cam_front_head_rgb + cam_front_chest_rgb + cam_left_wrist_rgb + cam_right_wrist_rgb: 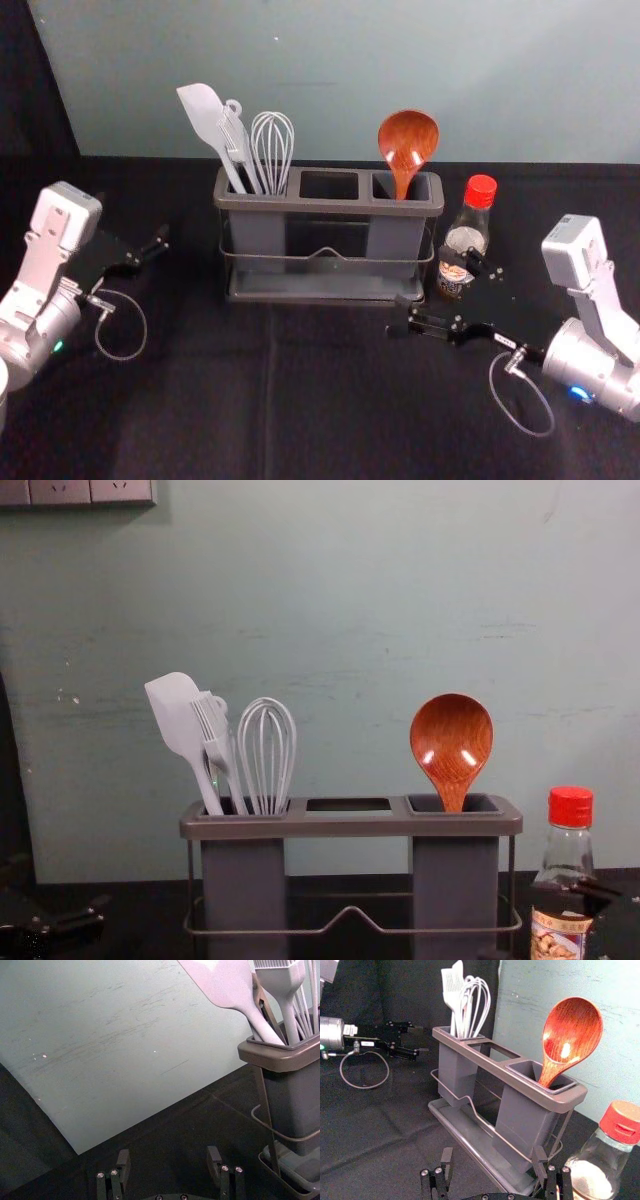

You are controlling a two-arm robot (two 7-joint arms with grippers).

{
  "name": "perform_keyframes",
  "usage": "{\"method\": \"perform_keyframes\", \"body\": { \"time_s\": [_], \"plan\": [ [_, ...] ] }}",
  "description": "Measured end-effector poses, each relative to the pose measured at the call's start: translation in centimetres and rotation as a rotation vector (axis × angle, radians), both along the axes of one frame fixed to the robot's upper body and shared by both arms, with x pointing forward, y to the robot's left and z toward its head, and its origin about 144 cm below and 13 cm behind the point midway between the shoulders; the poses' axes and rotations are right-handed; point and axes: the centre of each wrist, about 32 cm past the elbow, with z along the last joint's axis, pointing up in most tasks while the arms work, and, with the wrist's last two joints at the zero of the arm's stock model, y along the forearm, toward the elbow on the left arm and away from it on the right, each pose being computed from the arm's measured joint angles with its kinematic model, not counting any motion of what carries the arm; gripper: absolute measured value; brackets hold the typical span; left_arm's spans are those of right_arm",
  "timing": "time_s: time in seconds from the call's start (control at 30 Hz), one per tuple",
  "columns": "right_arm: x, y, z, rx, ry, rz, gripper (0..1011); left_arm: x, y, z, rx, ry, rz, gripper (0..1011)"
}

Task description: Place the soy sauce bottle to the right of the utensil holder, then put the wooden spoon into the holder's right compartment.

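The grey utensil holder (pixel 328 205) stands upright. In its right compartment the wooden spoon (pixel 408 140) leans bowl up, also seen in the right wrist view (pixel 572 1032). Just right of the holder, the red-capped soy sauce bottle (pixel 470 232) stands upright, apart from it in the chest view (pixel 568 855). My right gripper (pixel 424 290) is open in front of the holder's right end and the bottle, one finger overlapping the bottle's label; its wrist view shows the gap empty (pixel 493 1154). My left gripper (pixel 138 222) is parked open left of the holder, also in its wrist view (pixel 168 1153).
A white spatula (pixel 205 118), a brush (pixel 215 735) and a whisk (pixel 272 145) stand in the left compartment. The middle opening (pixel 330 185) holds nothing visible. Black cloth (pixel 270 400) covers the table, with a pale green wall (pixel 320 80) behind.
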Motion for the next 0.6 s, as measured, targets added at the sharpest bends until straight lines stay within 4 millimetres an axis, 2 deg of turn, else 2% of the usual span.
{"method": "perform_keyframes", "body": {
  "time_s": [0.6],
  "plan": [
    [0.13, 0.23, -0.29, 0.008, -0.003, -0.007, 1002, 0.0, 0.0, 0.0, 0.0, 0.0, 0.0, 1005]
  ]
}}
